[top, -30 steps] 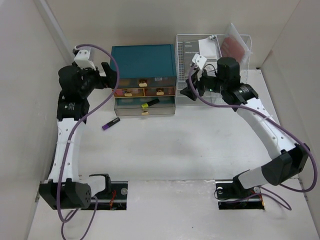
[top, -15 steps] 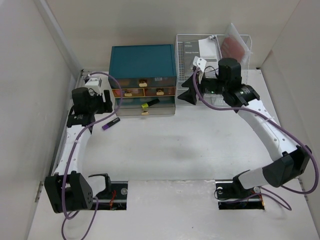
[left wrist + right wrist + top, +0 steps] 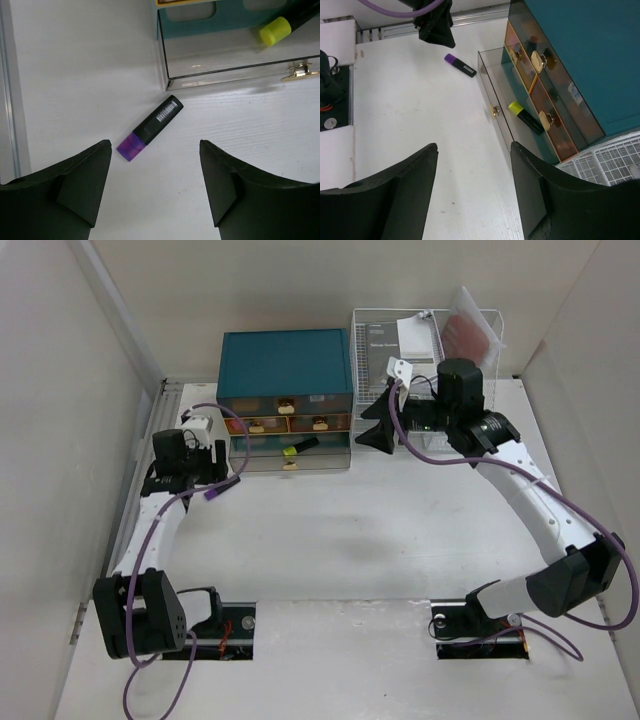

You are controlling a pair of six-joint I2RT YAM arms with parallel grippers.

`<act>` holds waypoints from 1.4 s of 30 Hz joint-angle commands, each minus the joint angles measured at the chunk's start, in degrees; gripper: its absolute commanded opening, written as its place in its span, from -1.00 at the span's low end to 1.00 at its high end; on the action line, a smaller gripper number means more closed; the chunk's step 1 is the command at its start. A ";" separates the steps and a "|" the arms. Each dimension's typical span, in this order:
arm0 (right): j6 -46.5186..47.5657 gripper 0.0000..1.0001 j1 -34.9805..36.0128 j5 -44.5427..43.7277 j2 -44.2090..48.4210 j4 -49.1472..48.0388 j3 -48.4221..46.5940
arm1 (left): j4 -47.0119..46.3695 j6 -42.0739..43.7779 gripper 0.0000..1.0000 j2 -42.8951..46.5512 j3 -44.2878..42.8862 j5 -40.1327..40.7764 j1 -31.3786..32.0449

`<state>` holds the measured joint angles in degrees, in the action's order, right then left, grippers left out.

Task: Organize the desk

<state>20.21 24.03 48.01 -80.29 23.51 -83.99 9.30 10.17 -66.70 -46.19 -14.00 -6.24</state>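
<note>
Overhead, the desk (image 3: 330, 550) fills the frame as a flat white surface enclosed by pale walls. Two cut-out slots (image 3: 215, 625) sit along its bottom edge, and the two arm bases are fixed there.

At the left of the frame, halfway up, the left gripper (image 3: 155, 165) hangs above the desk with its two black fingers spread apart and nothing between them. In its wrist view a purple highlighter (image 3: 150, 127) lies flat on the white surface, just above the gap between the fingers. It lies on a slant, purple cap toward the lower left and black barcoded body toward the upper right. The black end lies just beside the corner of a clear drawer (image 3: 235, 62), which is pulled out. A yellow highlighter (image 3: 274, 31) lies inside that drawer, at the upper right of the wrist view.

The drawer belongs to a teal drawer chest (image 3: 285, 362) standing at the upper centre of the overhead frame. Smaller orange-tinted drawers with gold handles sit above the clear one.

Right of the chest, the right gripper (image 3: 473, 150) is raised above the desk, fingers parted and empty.

Behind it, at the upper right, a white wire rack (image 3: 425, 315) stands beside the chest, holding papers (image 3: 395, 340) and a reddish-brown flat item (image 3: 470, 332)
</note>
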 commanded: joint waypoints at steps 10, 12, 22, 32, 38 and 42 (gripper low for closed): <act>1.50 0.31 -1.26 3.93 0.49 -1.97 0.31 | -2.72 6.26 0.32 -9.23 -0.73 -2.35 -0.35; 2.02 0.31 -1.27 4.46 0.49 -1.97 0.31 | -2.71 6.88 0.28 -11.69 -2.31 -1.65 -0.35; 2.56 0.33 -1.79 4.99 -0.04 -1.45 0.31 | -3.85 8.11 0.24 -18.64 -3.64 2.84 -0.35; 2.56 0.33 -1.80 5.52 -1.62 -1.45 0.31 | -5.52 8.11 0.21 -20.32 -1.88 3.45 -0.35; 2.56 0.33 -1.80 6.04 -1.62 -0.92 0.31 | -5.52 8.63 0.19 -21.46 -1.88 2.40 -0.35; 2.56 0.33 -1.80 6.65 -1.62 -0.92 0.31 | -5.52 8.63 0.09 -22.16 -1.88 1.78 -0.35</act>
<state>21.89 22.50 51.88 -82.21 23.77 -83.48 4.91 18.02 -88.75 -48.14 -10.92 -6.24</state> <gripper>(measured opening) 0.665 0.549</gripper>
